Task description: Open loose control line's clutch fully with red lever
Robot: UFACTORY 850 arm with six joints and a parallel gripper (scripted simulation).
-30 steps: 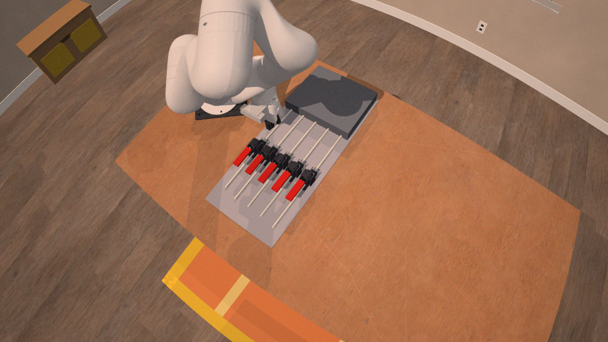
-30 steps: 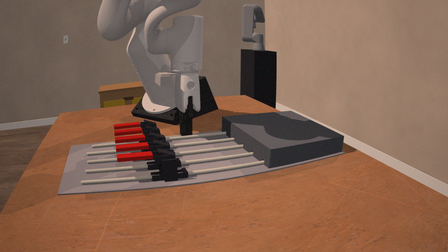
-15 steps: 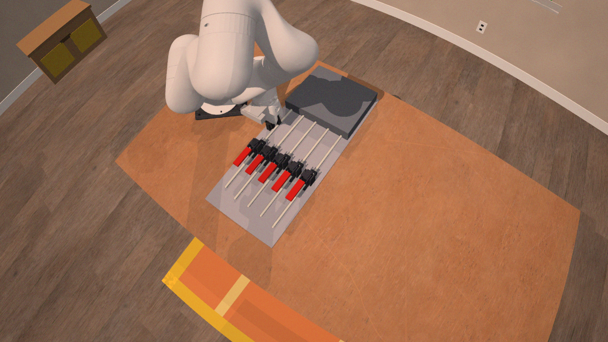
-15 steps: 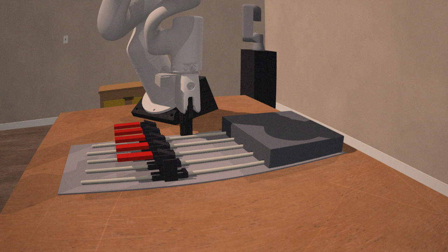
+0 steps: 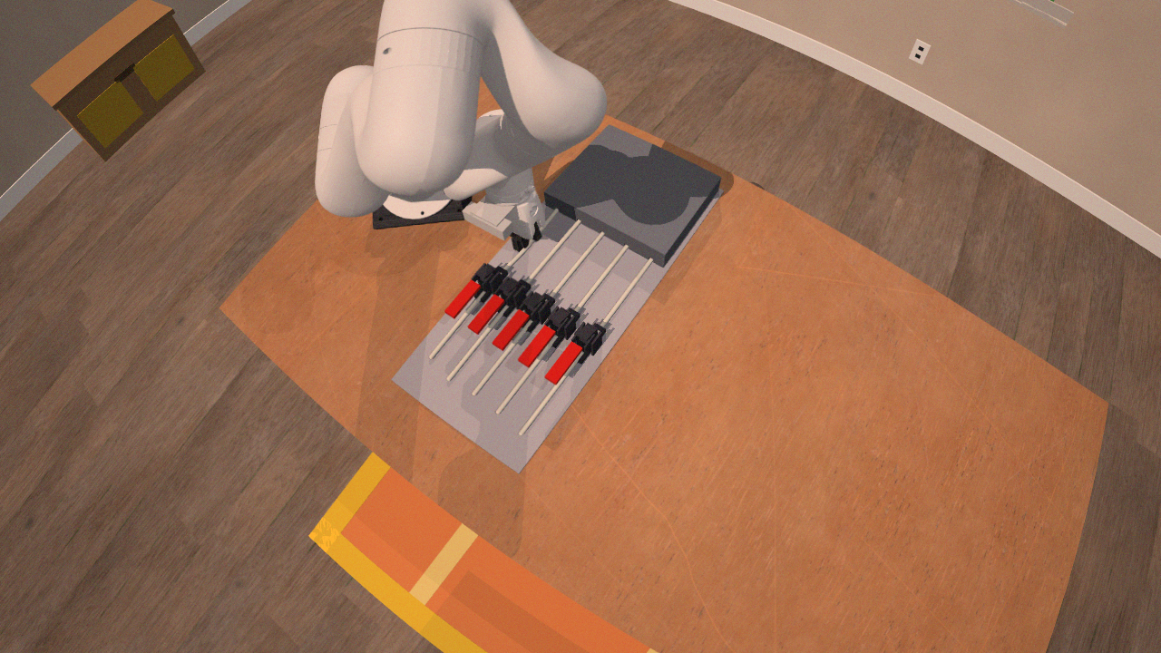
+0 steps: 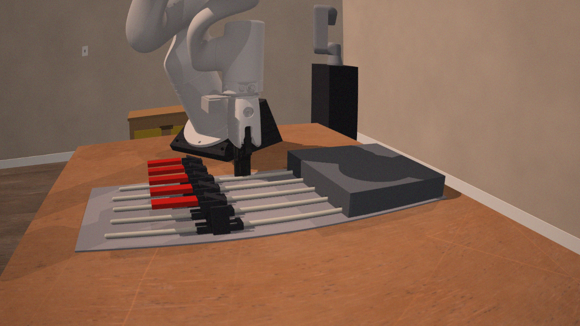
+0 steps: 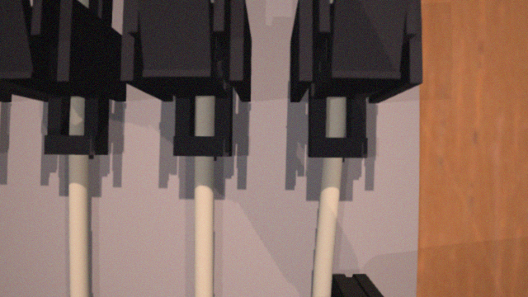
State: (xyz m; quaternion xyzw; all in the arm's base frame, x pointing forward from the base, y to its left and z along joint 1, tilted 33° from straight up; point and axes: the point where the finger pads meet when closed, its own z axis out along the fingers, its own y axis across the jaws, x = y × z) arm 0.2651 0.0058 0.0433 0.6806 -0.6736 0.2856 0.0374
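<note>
From above, 5 cream control lines (image 5: 629, 292) (image 6: 292, 217) (image 7: 204, 247) run toward 1 o'clock into the flat grey console (image 5: 641, 186) (image 6: 364, 178); 5 red levers (image 5: 563, 363) (image 6: 174, 202) lie low toward 7 o'clock from black clutches (image 5: 590, 336) (image 6: 220, 219) (image 7: 177, 45).

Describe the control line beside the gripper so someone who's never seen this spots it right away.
Start at the flat grey console, then the thin grey sheet extending from it. Take the outermost pale line on the robot base's side. The closed gripper is right against it, and it slants in the wrist view, while its nearest neighbour runs straight.
</note>
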